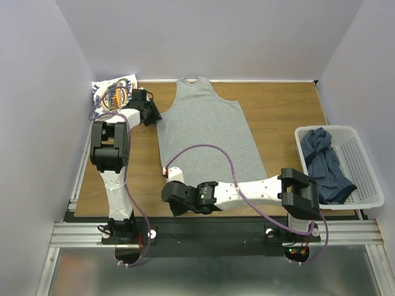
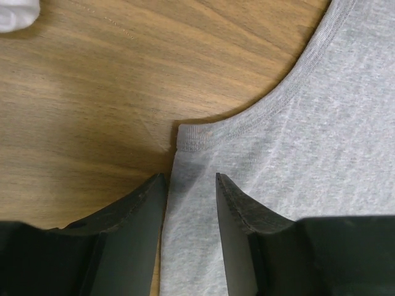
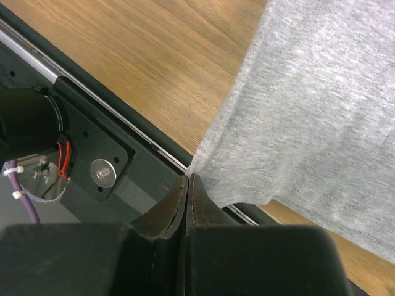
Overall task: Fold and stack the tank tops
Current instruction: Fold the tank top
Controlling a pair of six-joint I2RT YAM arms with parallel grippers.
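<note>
A light heather grey tank top (image 1: 207, 132) lies spread flat on the wooden table, neck at the far side. My left gripper (image 1: 153, 115) is at its left armhole. In the left wrist view that gripper (image 2: 190, 182) stands open, its fingers either side of the grey tank top's (image 2: 296, 154) side edge just below the armhole corner. My right gripper (image 1: 168, 176) is at the near left hem corner. In the right wrist view it (image 3: 187, 180) is shut on that corner of the grey tank top (image 3: 308, 111), lifted over the table's front rail.
A white printed tank top (image 1: 113, 92) lies folded at the far left corner, just behind the left gripper. A white mesh basket (image 1: 364, 163) at the right edge holds dark slate-blue tank tops (image 1: 324, 163). The black rail (image 3: 117, 179) runs along the near edge.
</note>
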